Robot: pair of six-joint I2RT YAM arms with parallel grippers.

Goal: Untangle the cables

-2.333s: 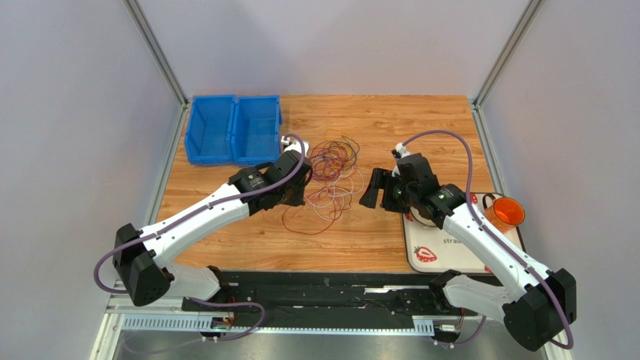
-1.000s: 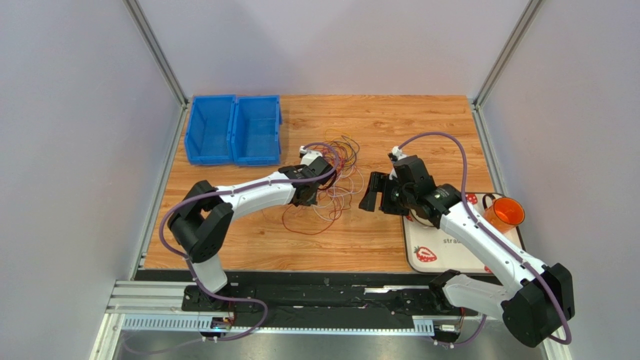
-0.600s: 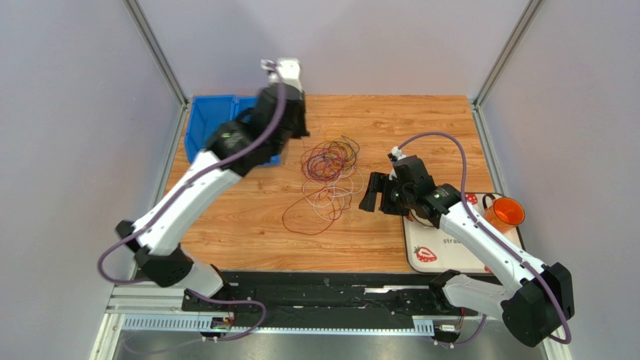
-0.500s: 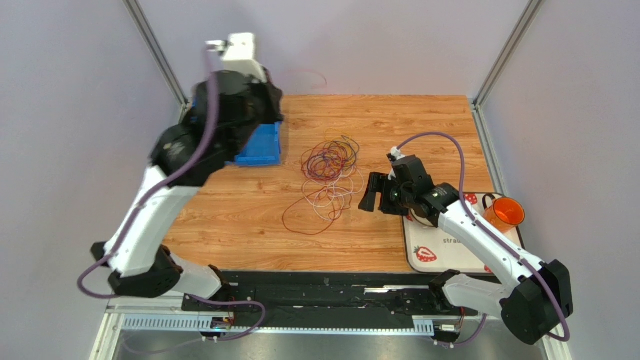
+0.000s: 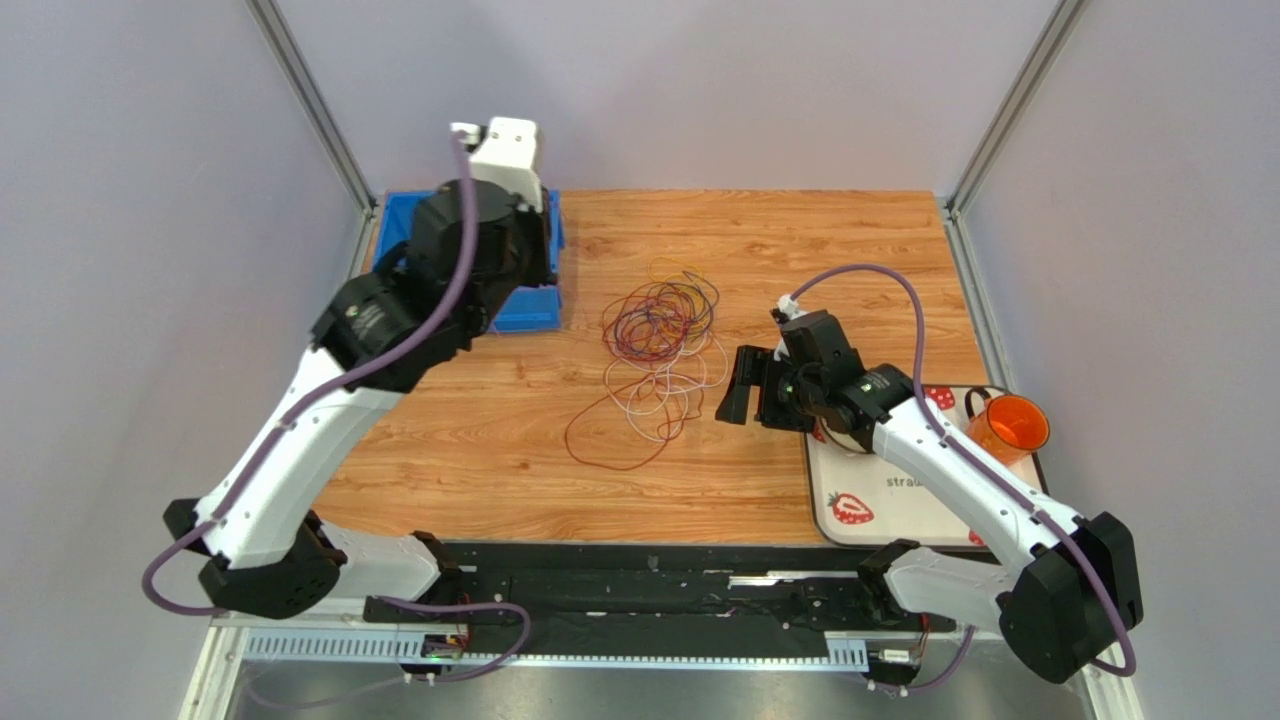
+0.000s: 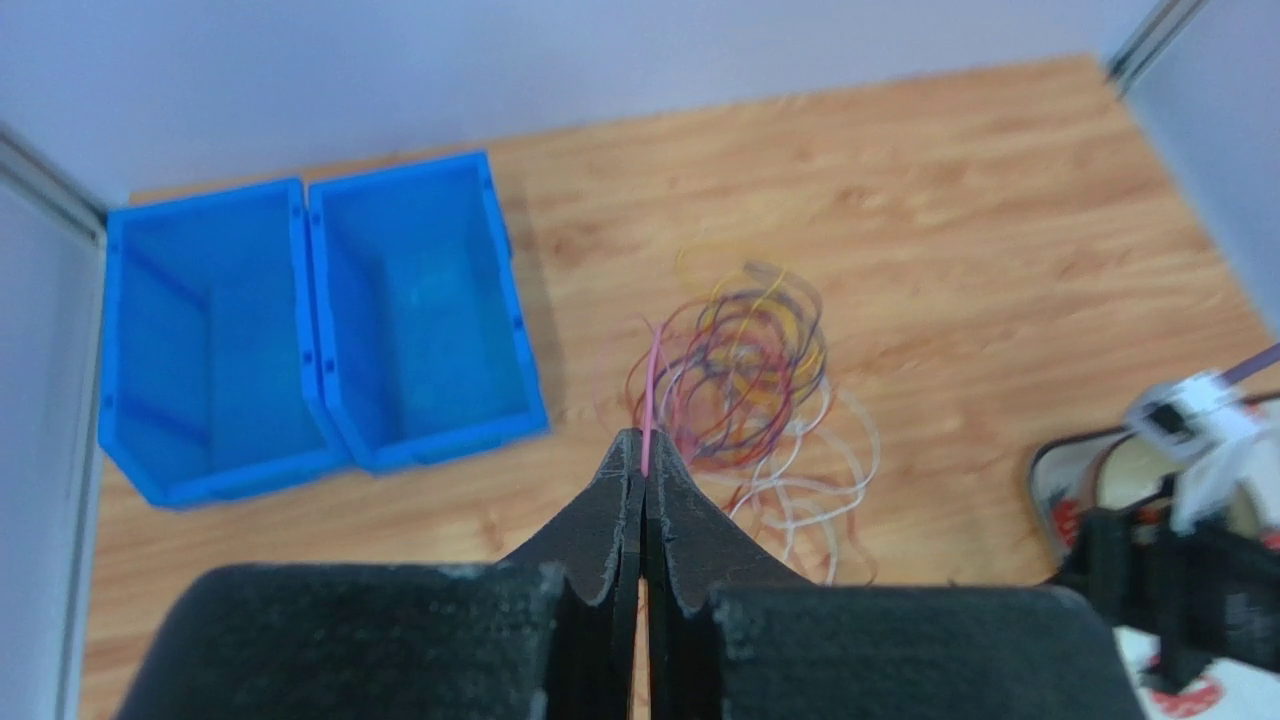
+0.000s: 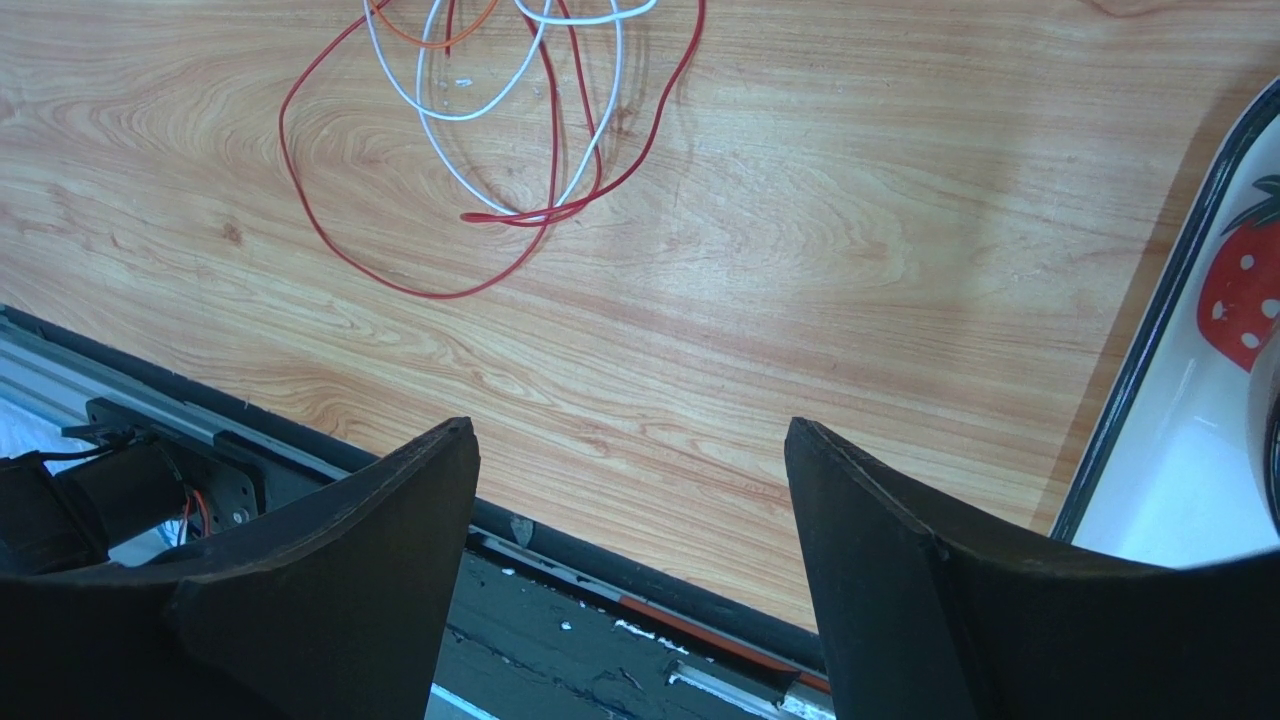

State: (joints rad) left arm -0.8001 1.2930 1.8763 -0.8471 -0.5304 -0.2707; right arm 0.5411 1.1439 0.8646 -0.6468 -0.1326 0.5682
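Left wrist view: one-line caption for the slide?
Left gripper with fingers shut on one pink cable, held above the tangled cables on the wooden table, blue bins at left.

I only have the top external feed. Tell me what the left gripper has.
Observer: On the left wrist camera, the left gripper is shut on one thin pink cable.
Operator: Say where that strand leads.
Observer: It runs from the fingertips toward the cable tangle below. I cannot tell whether it is snagged there.
Operator: Now report the right gripper.
Observer: On the right wrist camera, the right gripper is open with nothing between its fingers, and a red loop lies ahead of it.
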